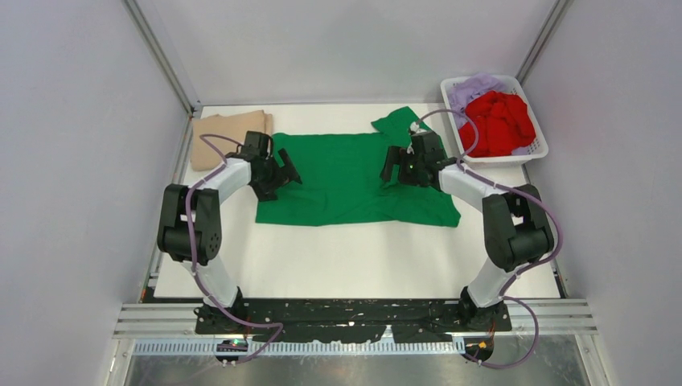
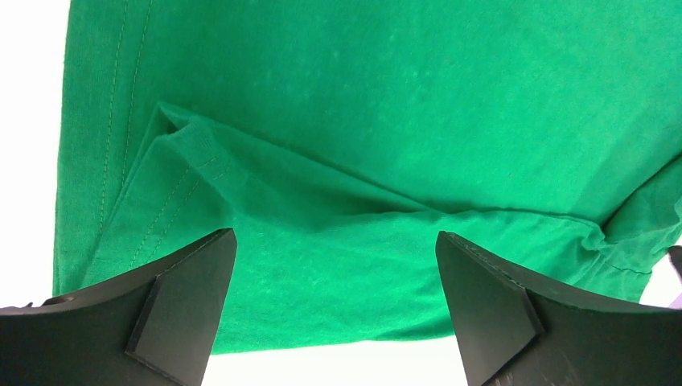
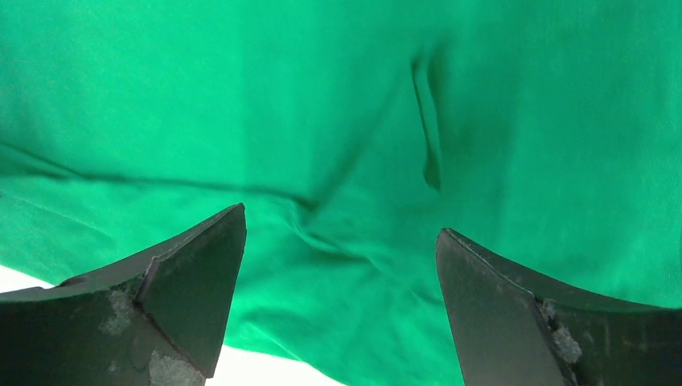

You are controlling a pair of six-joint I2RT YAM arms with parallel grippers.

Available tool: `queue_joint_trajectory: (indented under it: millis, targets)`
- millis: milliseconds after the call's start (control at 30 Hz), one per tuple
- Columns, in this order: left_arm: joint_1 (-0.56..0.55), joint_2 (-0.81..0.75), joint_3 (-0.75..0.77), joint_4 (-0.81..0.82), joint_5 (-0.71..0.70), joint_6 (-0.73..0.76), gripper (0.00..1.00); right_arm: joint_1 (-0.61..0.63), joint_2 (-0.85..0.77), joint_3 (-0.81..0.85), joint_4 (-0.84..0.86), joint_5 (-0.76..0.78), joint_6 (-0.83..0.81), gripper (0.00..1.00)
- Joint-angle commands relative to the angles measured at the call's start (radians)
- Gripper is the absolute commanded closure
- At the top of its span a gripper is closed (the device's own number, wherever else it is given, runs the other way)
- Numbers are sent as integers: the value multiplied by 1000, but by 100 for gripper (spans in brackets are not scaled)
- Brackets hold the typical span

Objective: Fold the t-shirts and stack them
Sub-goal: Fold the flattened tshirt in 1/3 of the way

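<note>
A bright green t-shirt (image 1: 346, 177) lies spread on the white table, one sleeve sticking out at the back right. My left gripper (image 1: 283, 174) hovers open over its left edge; the left wrist view shows a raised fold in the green cloth (image 2: 362, 145) between my open fingers (image 2: 181, 297). My right gripper (image 1: 396, 167) hovers open over the shirt's right part, with wrinkled green cloth (image 3: 338, 121) below it. A folded tan t-shirt (image 1: 228, 135) lies at the back left. The red t-shirt (image 1: 499, 121) and the pale lavender t-shirt (image 1: 470, 87) lie in the basket.
The white slotted basket (image 1: 535, 149) stands at the back right corner. Grey walls with metal posts close in the table on three sides. The arm bases sit on a black rail at the near edge.
</note>
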Motion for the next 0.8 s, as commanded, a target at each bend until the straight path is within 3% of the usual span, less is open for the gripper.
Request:
queue_joint_trajectory:
  millis: [0, 233, 533, 633, 767]
  targets:
    - [2, -63, -20, 21, 8, 22, 0, 4, -53, -111, -24, 10, 9, 5]
    - [2, -70, -34, 25, 15, 21, 0, 42, 46, -16, 41, -31, 5, 5]
    - [1, -75, -25, 14, 6, 24, 0, 85, 275, 345, 12, -23, -10, 4]
    - [2, -78, -16, 9, 5, 29, 0, 84, 271, 396, -7, -13, -30, 5]
    - [1, -73, -16, 22, 33, 24, 0, 82, 153, 291, -23, 43, -64, 4]
